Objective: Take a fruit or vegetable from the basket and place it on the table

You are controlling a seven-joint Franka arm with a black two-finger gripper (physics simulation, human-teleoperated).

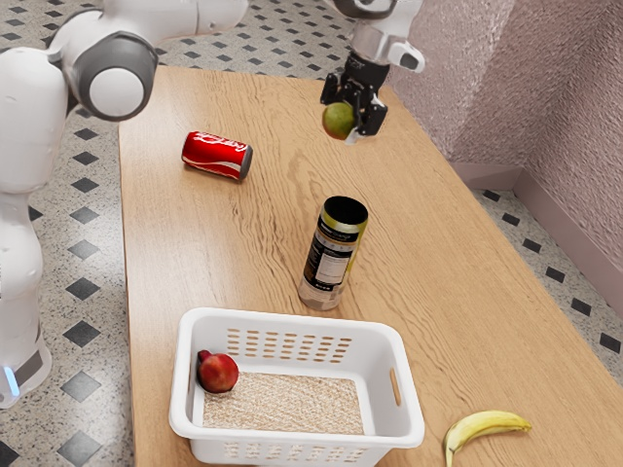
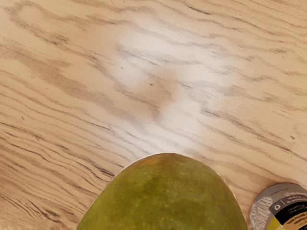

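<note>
My gripper (image 1: 354, 114) is near the far end of the wooden table (image 1: 419, 224) in the exterior view, shut on a green mango-like fruit (image 1: 339, 120). The same green fruit (image 2: 165, 196) sits large at the lower edge of the wrist view, with bare wood grain beyond it. The white basket (image 1: 185, 389) stands at the near end of the table, far from my gripper. Inside it, on its left side in the exterior view, lies a red fruit (image 1: 219, 373).
A red Coca-Cola can (image 1: 216, 156) lies on its side toward the exterior view's left. A dark and yellow canister (image 1: 333, 255) stands between basket and gripper; part of a printed can (image 2: 280, 208) borders the fruit in the wrist view. A banana (image 1: 487, 424) lies right of the basket.
</note>
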